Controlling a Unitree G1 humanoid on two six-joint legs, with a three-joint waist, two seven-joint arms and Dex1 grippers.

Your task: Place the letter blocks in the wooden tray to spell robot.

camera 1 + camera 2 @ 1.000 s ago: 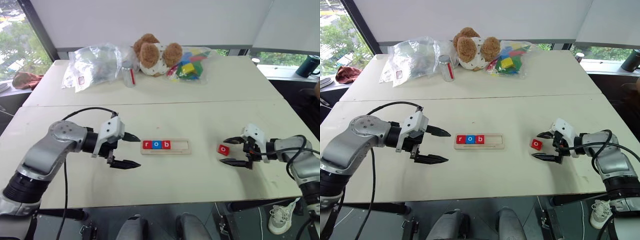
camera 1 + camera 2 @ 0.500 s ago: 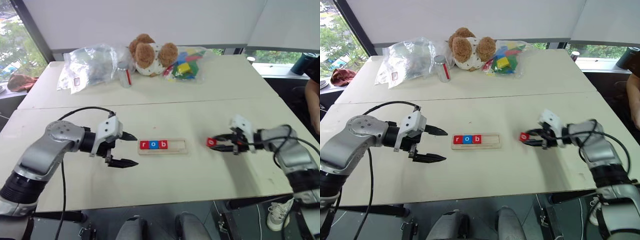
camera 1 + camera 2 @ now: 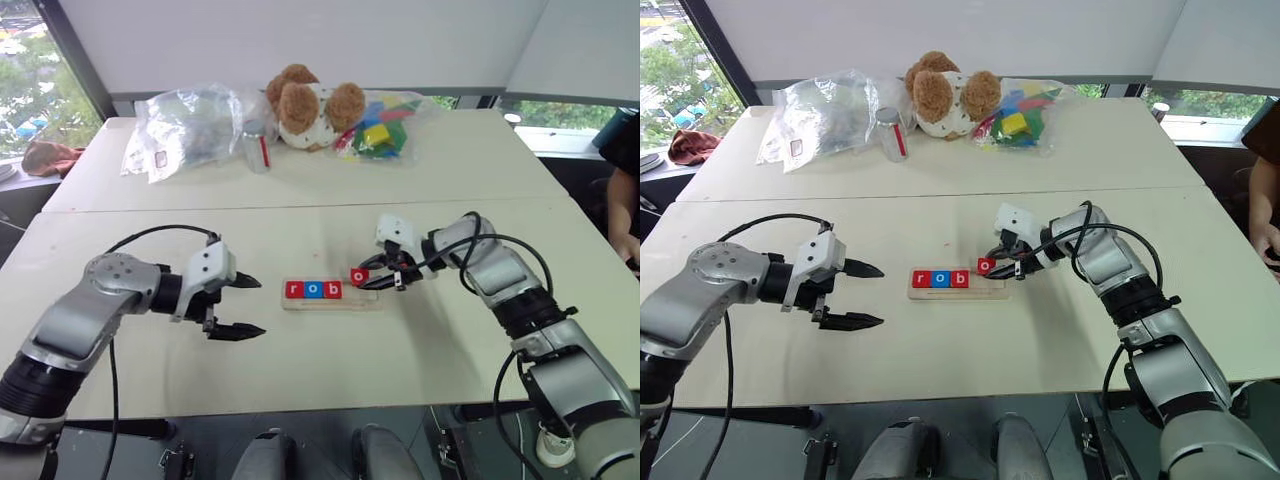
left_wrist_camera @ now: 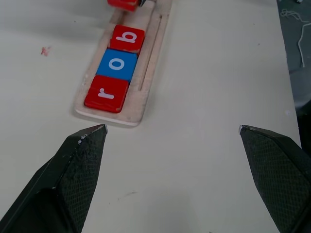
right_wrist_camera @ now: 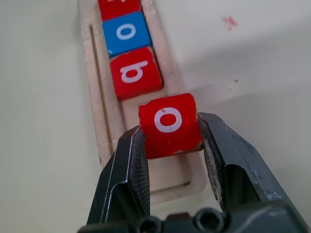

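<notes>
The wooden tray [image 3: 372, 299] lies mid-table with three letter blocks at its left end: red "r" [image 3: 292, 290], blue "o" [image 3: 312, 290], red "b" [image 3: 332, 290]. My right gripper [image 3: 366, 280] is shut on a red "o" block [image 5: 169, 124], held just above the tray's bare stretch right of the "b" [image 5: 135, 72]. Whether the block touches the tray I cannot tell. My left gripper [image 3: 259, 307] stands open left of the tray, nothing between its fingers [image 4: 82, 155], aimed at the tray's "r" end [image 4: 107, 93].
At the table's far side lie a clear plastic bag [image 3: 185, 125], a small jar [image 3: 259, 148], a teddy bear [image 3: 305, 105] and a bag of multicoloured toy blocks [image 3: 380, 125]. A person's arm [image 3: 625, 195] shows at the right edge.
My right gripper closed on the red "o" block and carried it left from the bare table to over the tray. The left gripper stayed almost where it was, still open.
</notes>
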